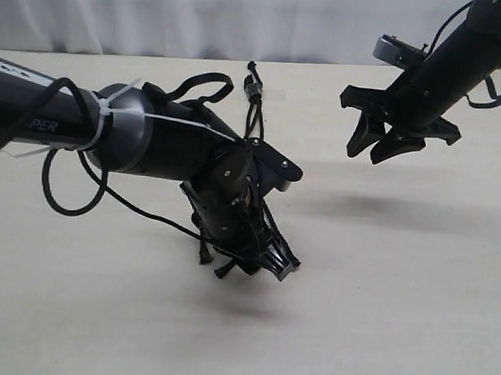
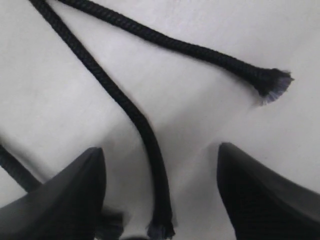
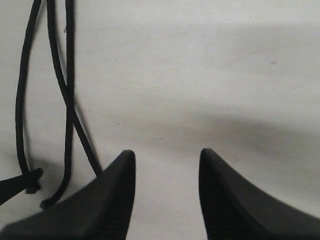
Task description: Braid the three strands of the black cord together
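Three thin black braided-rope strands [image 2: 125, 102]: likely limp, light; grip near frayed tips [image 2: 272, 85]. Left claw [image 2: 160, 149] apart, straddling one; right claw [image 3: 167, 152] apart, empty.

Three cameras: one wide, two on the wrists

The exterior view sits raised and well back, facing across the pale surface [image 1: 395, 321] toward a grey backdrop [image 1: 201, 17]. The left wrist view looks down past the left gripper [image 2: 160, 147] from very near the surface. The right wrist view looks down past the right gripper [image 3: 167, 152] from higher up. Both wrist views share the three strands [image 3: 69, 60].
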`<state>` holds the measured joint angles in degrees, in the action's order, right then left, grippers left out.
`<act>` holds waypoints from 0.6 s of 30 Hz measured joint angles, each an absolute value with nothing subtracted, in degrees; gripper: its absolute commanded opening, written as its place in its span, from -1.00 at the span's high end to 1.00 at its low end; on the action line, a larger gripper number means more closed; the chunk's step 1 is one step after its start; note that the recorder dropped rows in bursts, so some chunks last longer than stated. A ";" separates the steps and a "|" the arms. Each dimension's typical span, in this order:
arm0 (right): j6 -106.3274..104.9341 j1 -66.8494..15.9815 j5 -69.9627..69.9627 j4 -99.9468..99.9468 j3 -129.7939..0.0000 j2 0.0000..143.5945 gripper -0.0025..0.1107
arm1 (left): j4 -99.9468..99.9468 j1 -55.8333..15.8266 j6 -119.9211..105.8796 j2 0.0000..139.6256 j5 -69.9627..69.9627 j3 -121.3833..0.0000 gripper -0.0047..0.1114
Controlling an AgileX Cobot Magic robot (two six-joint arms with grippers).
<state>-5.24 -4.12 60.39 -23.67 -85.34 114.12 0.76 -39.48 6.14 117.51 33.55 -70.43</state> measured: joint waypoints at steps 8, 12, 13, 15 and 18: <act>-5.24 -4.12 60.39 -24.47 -85.34 114.12 0.26 | 0.66 -39.48 5.90 119.42 33.41 -70.89 0.72; -5.24 -4.12 60.39 -24.74 -85.34 114.12 0.26 | 0.75 -39.48 5.90 119.42 35.99 -72.53 0.92; -5.24 -4.12 60.50 -24.74 -85.34 114.12 0.26 | 0.75 -39.48 5.90 119.26 36.98 -73.43 0.92; -5.34 -4.12 60.65 -24.88 -85.34 114.12 0.26 | 0.75 -39.48 5.90 118.34 38.28 -75.16 0.92; -5.34 -4.12 61.36 -24.88 -85.34 114.12 0.26 | 1.27 -39.48 5.90 116.05 38.82 -77.06 0.92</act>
